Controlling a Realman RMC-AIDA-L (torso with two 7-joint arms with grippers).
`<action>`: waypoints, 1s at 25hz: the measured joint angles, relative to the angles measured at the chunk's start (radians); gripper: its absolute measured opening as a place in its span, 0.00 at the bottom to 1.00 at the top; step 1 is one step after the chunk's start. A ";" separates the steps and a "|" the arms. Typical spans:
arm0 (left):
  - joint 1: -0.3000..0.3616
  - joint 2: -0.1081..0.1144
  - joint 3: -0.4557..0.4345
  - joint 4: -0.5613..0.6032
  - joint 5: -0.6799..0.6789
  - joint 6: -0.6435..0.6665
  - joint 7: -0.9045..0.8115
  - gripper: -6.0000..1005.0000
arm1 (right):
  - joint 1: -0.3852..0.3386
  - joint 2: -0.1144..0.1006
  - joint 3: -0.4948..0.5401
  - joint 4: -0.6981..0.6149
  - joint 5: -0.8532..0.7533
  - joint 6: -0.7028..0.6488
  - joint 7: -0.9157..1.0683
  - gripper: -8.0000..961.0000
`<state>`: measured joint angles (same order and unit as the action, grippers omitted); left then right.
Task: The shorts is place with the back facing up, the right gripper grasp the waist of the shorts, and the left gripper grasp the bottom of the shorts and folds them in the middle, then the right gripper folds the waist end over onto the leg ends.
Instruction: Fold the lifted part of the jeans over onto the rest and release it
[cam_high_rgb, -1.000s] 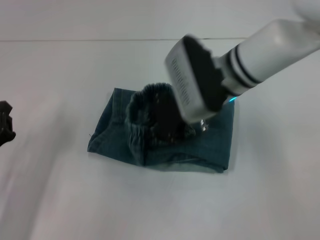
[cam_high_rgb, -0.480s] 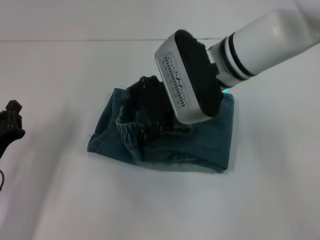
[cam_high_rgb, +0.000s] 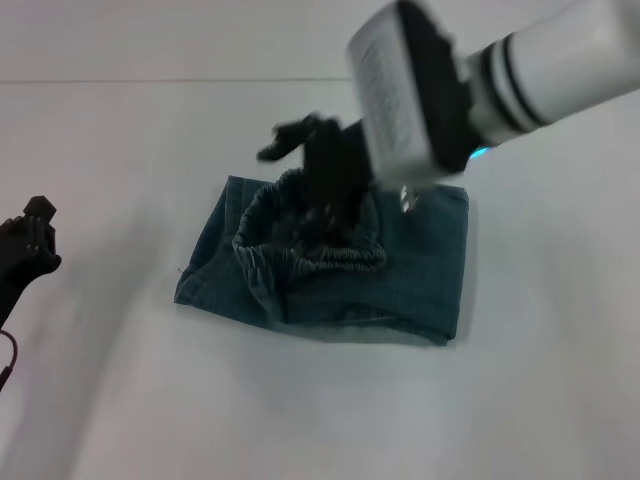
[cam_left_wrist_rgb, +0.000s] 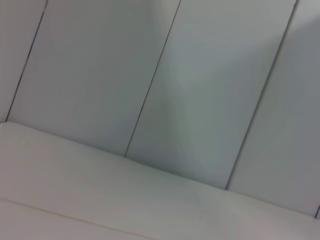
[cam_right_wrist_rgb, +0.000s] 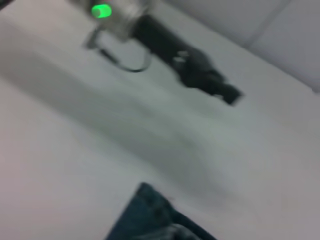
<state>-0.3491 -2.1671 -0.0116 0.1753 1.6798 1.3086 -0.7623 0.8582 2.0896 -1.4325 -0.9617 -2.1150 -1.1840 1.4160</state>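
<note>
The blue denim shorts (cam_high_rgb: 425, 275) lie folded on the white table (cam_high_rgb: 120, 400), seen in the head view. The ruffled waist (cam_high_rgb: 325, 262) rests in a curled loop on top of the folded denim, left of centre. My right gripper (cam_high_rgb: 312, 160), on the arm with the cyan light, hangs just above and behind the waist, open with its fingers splayed and nothing in them. My left gripper (cam_high_rgb: 30, 245) sits at the table's left edge, well away from the shorts; the right wrist view shows it too (cam_right_wrist_rgb: 210, 82), with a corner of the shorts (cam_right_wrist_rgb: 150, 220). I cannot make out the leg hems.
The left wrist view shows only pale wall panels (cam_left_wrist_rgb: 200, 90) and a strip of white surface. A seam (cam_high_rgb: 150, 80) where the table meets the wall runs across the back.
My right gripper has let go of the waist and risen up and back. The waist band now lies loose on the folded shorts. My left gripper has crept slightly further into view at the left.
</note>
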 joint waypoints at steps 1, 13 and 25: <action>0.002 0.001 0.006 0.004 0.000 0.006 0.000 0.08 | -0.012 -0.002 0.027 -0.018 -0.012 -0.012 0.036 0.94; 0.048 0.001 0.193 0.121 0.000 0.200 -0.016 0.11 | -0.030 -0.057 0.288 0.061 -0.106 -0.253 0.305 0.79; 0.085 -0.003 0.200 0.154 0.043 0.298 -0.049 0.47 | 0.033 -0.043 0.313 0.147 -0.222 -0.340 0.399 0.73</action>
<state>-0.2638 -2.1701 0.1880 0.3292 1.7225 1.6070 -0.8112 0.8916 2.0464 -1.1199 -0.8146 -2.3366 -1.5245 1.8152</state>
